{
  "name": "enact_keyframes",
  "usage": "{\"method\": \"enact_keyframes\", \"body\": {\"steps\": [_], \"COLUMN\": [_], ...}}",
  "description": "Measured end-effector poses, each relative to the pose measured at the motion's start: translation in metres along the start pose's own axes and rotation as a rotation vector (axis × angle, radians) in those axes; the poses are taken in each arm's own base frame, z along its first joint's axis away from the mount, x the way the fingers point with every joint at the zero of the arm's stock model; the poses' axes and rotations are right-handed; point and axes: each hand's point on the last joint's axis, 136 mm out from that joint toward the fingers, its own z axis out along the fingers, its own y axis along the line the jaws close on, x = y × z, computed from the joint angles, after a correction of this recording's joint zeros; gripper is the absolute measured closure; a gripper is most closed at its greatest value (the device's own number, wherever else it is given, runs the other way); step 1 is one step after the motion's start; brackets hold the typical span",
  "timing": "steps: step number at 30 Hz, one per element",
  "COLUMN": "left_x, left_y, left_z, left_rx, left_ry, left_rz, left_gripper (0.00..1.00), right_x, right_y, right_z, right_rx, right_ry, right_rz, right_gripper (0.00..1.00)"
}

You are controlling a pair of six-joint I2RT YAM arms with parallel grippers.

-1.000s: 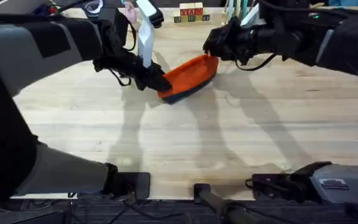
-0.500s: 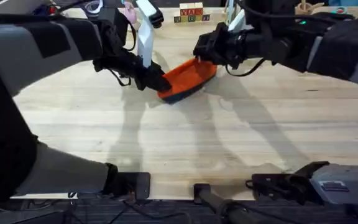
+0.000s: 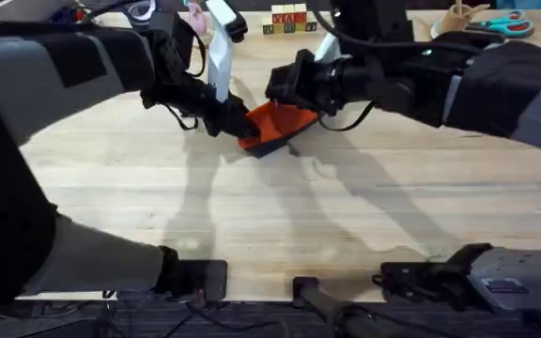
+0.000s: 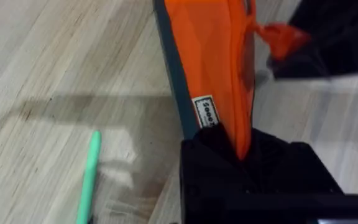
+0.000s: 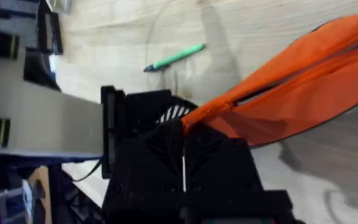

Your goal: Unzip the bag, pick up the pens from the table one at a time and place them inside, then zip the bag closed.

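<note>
The right hand (image 3: pixel 285 86) has been drawn leftward along the bag (image 3: pixel 275 127), presumably grasping the zipper pull; the left hand (image 3: pixel 238 122) is clenched on the bag's end. Steady tension should be kept.

The overhead camera looks down and forward across the tabletop (image 3: pixel 280 216) from above the arm bases. Both wrist cameras sit close, seemingly facing opposite ways, sharing the orange pouch (image 4: pixel 213 68) and green pen (image 5: pixel 176 57).

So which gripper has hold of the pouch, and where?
The left gripper is clamped on one end of the orange pencil pouch. The right gripper is over the pouch, but its grip cannot be told.
</note>
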Motion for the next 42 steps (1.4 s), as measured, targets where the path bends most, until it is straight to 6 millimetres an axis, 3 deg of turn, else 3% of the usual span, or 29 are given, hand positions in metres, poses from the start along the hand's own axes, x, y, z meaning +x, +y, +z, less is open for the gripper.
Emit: {"method": "enact_keyframes", "body": {"steps": [9,17,42], "left_x": [0.0,0.0,0.001], "left_y": [0.0,0.0,0.0], "left_z": [0.0,0.0,-0.001], "left_rx": [0.001,0.0,0.0], "left_ry": [0.0,0.0,0.0], "left_rz": [0.0,0.004,0.006], "left_gripper": [0.958,0.958,0.958], "right_x": [0.015,0.035,0.037], "right_y": [0.014,0.048,0.05], "right_z": [0.004,0.007,0.007], "right_rx": [-0.022,-0.115,-0.111], "right_ry": [0.022,0.038,0.018], "right_rz": [-0.036,-0.136,-0.288], "right_gripper": [0.97,0.971,0.971]}}
